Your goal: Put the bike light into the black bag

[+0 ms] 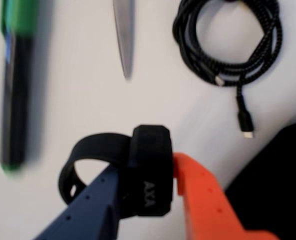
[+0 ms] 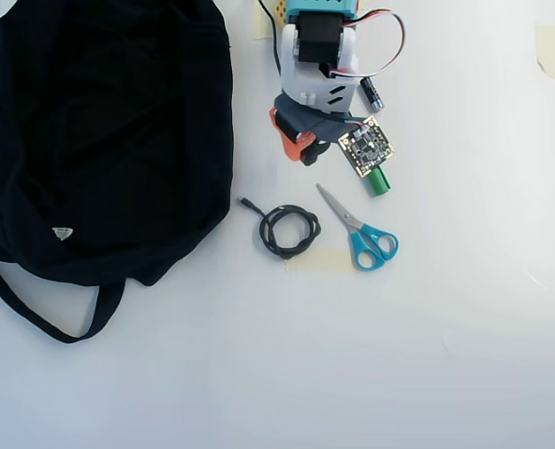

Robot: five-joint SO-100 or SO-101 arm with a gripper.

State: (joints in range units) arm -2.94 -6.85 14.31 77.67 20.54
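In the wrist view the bike light (image 1: 150, 150), a small black block marked AXA with a black ring strap (image 1: 90, 150) looping out to its left, sits clamped between the blue finger (image 1: 95, 205) and the orange finger (image 1: 200, 195). My gripper (image 1: 148, 172) is shut on it, above the white table. A corner of the black bag (image 1: 280, 175) shows at the lower right. In the overhead view the gripper (image 2: 300, 145) hovers just right of the large floppy black bag (image 2: 99, 131); the light is hard to make out there under the arm.
A coiled black cable (image 1: 227, 40) (image 2: 289, 229) lies on the table, with blue-handled scissors (image 2: 363, 234) to its right; their blade (image 1: 124, 35) shows in the wrist view. A green-capped marker (image 1: 15, 85) (image 2: 378, 182) lies nearby. The bag's strap handle (image 2: 43, 313) trails toward the lower left.
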